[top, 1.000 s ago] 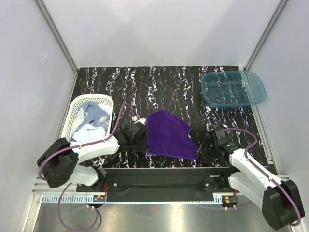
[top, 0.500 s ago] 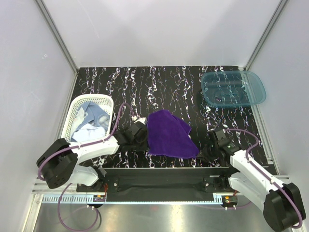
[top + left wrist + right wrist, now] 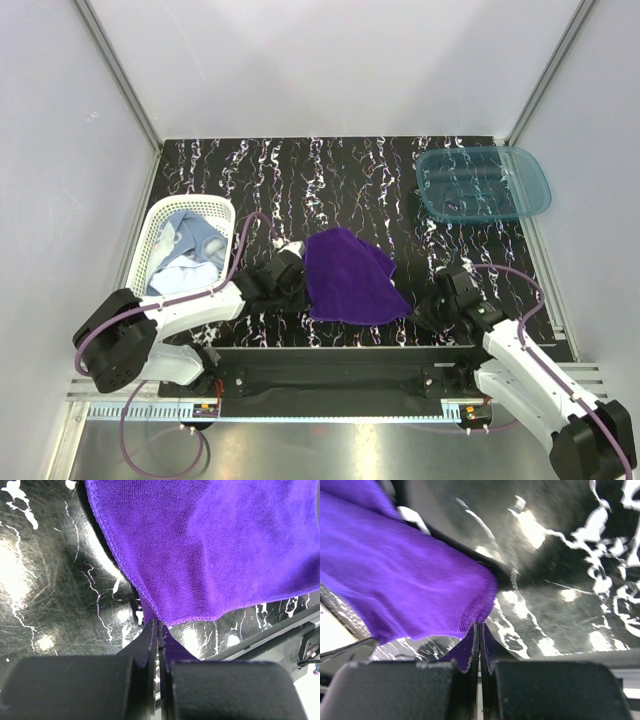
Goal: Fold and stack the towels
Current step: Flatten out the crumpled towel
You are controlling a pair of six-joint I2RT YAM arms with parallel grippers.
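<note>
Holding pale blue towels (image 3: 188, 256), white basket (image 3: 151, 243)

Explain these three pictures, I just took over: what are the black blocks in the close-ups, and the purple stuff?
Two robot arms are bolted side by side. The wide picture looks down from above and behind them; each close-up comes from a wrist camera. The black blocks are fingers. The left end effector and the right end effector are each shut on an edge of the purple towel, which lies on the black table. The white basket at left holds pale blue cloths; the teal bin sits at the far right.
</note>
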